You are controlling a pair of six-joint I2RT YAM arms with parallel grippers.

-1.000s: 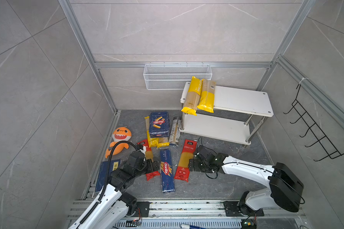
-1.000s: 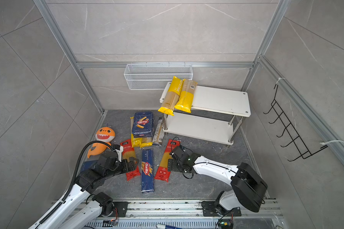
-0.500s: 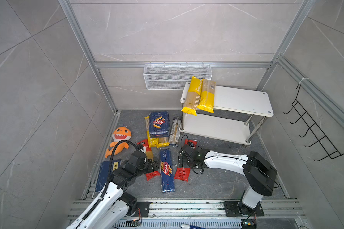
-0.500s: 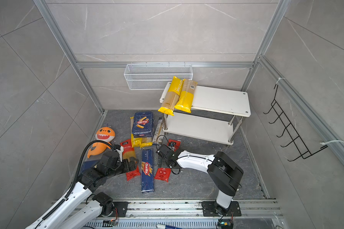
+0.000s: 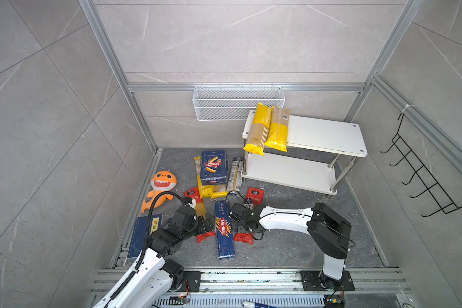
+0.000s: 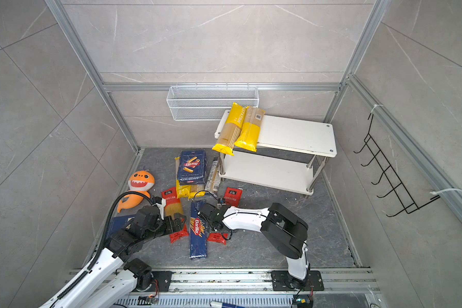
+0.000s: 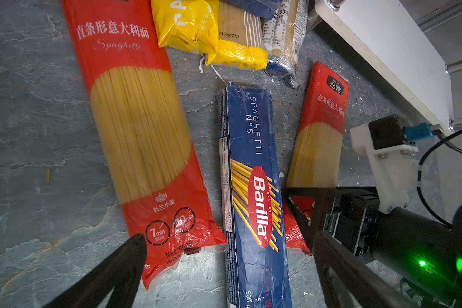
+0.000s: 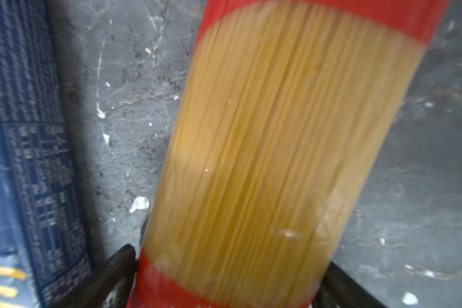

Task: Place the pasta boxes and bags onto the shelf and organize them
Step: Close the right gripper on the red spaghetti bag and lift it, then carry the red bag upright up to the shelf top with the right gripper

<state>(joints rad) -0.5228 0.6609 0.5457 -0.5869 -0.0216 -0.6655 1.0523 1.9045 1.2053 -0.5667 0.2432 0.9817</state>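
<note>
Right gripper (image 8: 228, 266) straddles the red-ended clear-film spaghetti bag (image 8: 278, 133) crosswise beside the long dark-blue carton (image 8: 24, 160) (wide; grip unclear).

The red-ended spaghetti bag (image 7: 144, 138) at 9 o'clock of the long Barilla box (image 7: 254, 192) is glossy, crinkled plastic film, the box itself creased cardboard with a soft sheen, the floor (image 7: 38, 120) matt, rough grey stone, and the shelf (image 5: 323, 133) smooth white board on shiny chrome metal legs (image 5: 334, 162).

Two boxes (image 5: 224, 229), seven bags (image 5: 278, 130), one shelf (image 5: 326, 133).
</note>
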